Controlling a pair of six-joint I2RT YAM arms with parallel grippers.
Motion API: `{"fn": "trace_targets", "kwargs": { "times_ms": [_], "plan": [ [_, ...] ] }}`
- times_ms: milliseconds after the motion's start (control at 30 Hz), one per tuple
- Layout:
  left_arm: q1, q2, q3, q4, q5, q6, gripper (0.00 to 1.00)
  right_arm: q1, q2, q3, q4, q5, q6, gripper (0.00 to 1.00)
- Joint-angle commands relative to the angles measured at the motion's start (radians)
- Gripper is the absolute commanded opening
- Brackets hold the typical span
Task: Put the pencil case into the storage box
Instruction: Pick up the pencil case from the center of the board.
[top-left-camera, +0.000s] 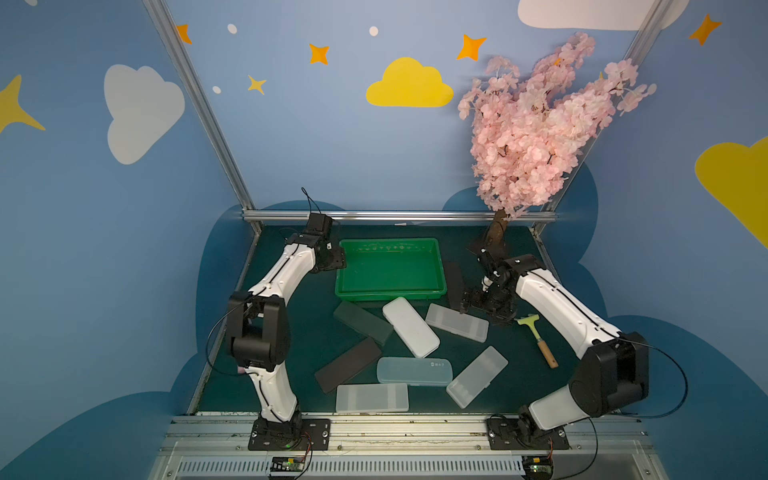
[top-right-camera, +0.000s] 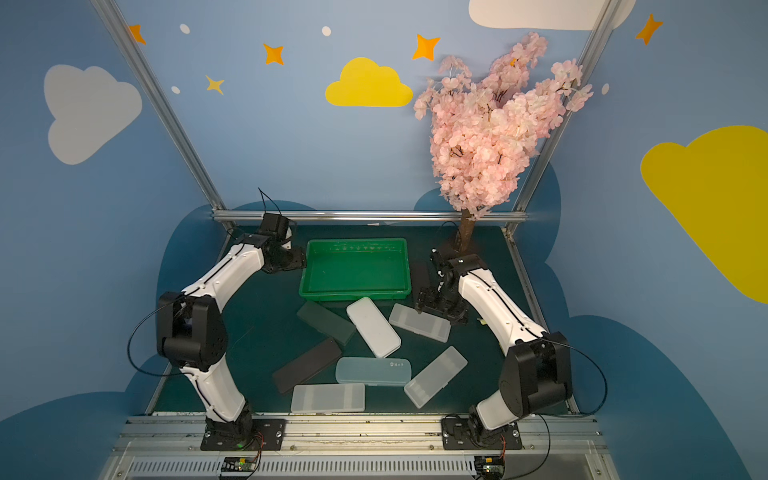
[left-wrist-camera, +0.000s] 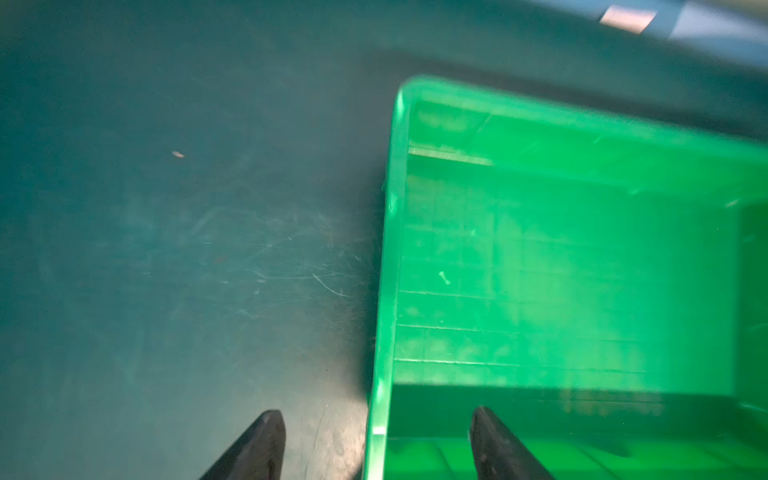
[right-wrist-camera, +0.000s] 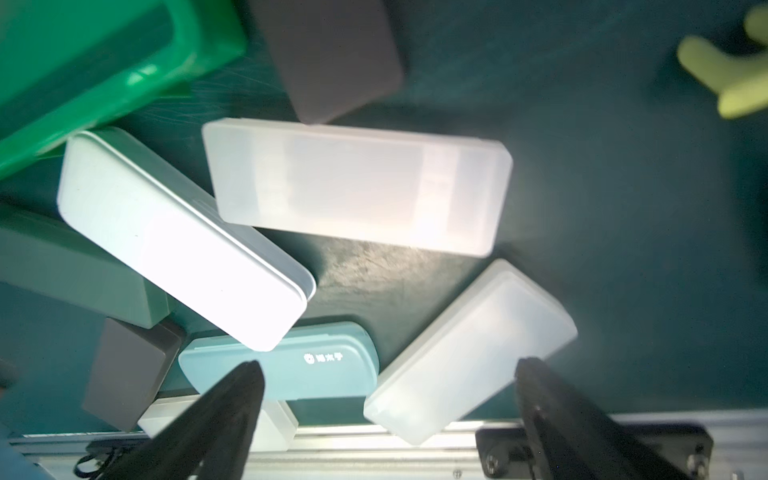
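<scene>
The storage box (top-left-camera: 388, 296) (top-right-camera: 354, 295) is a shallow bright green tray at the back middle of the mat, its floor bare. Several pencil cases lie loose in front of it: a white one (top-left-camera: 410, 326), a frosted one (top-left-camera: 456, 322) (right-wrist-camera: 357, 183), a dark green one (top-left-camera: 362, 323) and a light blue one (top-left-camera: 414, 371) (right-wrist-camera: 286, 365). My left gripper (top-left-camera: 338, 259) (left-wrist-camera: 376, 413) is open and holds nothing, its fingers standing either side of the box's left rim (left-wrist-camera: 390, 249). My right gripper (top-left-camera: 465, 301) (right-wrist-camera: 389, 363) hangs open and holds nothing above the cases, right of the box.
A black case (top-left-camera: 454, 284) lies along the box's right side and another (top-left-camera: 348, 370) at front left. A tool with a pale green head and wooden handle (top-left-camera: 538, 336) lies at the right. A pink blossom tree (top-left-camera: 536, 124) stands at the back right corner.
</scene>
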Motion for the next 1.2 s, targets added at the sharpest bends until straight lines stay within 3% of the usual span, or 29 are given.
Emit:
{"fn": "trace_targets", "kwargs": {
  "times_ms": [0,300,433,700,1167],
  "plan": [
    [0.004,-0.09,-0.039,-0.074,-0.03,-0.088,0.76,0.004,-0.041,0.004,-0.225,-0.01,0.249,0.98],
    [-0.001,-0.235,-0.239,-0.121,0.034,-0.184,0.78,0.118,-0.222,-0.226,-0.235,-0.087,0.72,0.99],
    [-0.009,-0.275,-0.307,-0.132,0.054,-0.178,0.79,0.196,-0.23,-0.306,-0.183,-0.096,0.817,0.99],
    [-0.02,-0.342,-0.387,-0.125,0.071,-0.176,0.79,0.269,-0.132,-0.341,-0.116,-0.102,0.813,0.99],
    [-0.02,-0.382,-0.406,-0.126,0.053,-0.19,0.79,0.228,0.063,-0.372,0.028,-0.121,0.71,0.99]
  ]
}}
